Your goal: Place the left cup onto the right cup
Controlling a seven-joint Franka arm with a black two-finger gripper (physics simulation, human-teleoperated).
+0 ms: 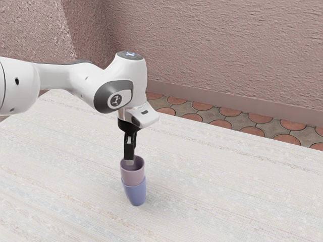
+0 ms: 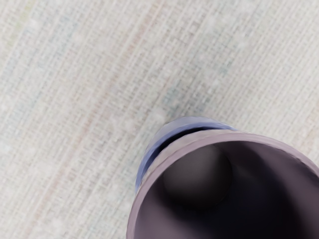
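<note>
Hand: my hand (image 1: pixel 130 160) points straight down and its tip is at the far rim of the mauve cup (image 1: pixel 133 170); I cannot tell whether it is apart, together or clamped on the rim wall.
Mauve cup: upright with its mouth up, seated inside the blue cup (image 1: pixel 135 194), so that only its upper band shows above the blue rim.
Blue cup: directly beneath the mauve one, narrowing to a small base on the surface (image 1: pixel 227 191).
Stack position: toward the near side of the surface and a little to the exterior view's left of its middle, under my wrist.
Wrist view: I look down into the mauve cup (image 2: pixel 259 199), with its dark round bottom showing; a thin arc of the blue cup (image 2: pixel 147 157) curves around the outside of its rim, and the pale woven surface (image 2: pixel 75 99) lies behind both.
Arm: my white arm (image 1: pixel 65 80) comes in from the exterior view's left and bends down at the wrist over the cups.
Surroundings: a rough pinkish wall (image 1: pixel 227 40) and a strip of tiled floor (image 1: pixel 242 121) lie beyond the far edge of the surface.
</note>
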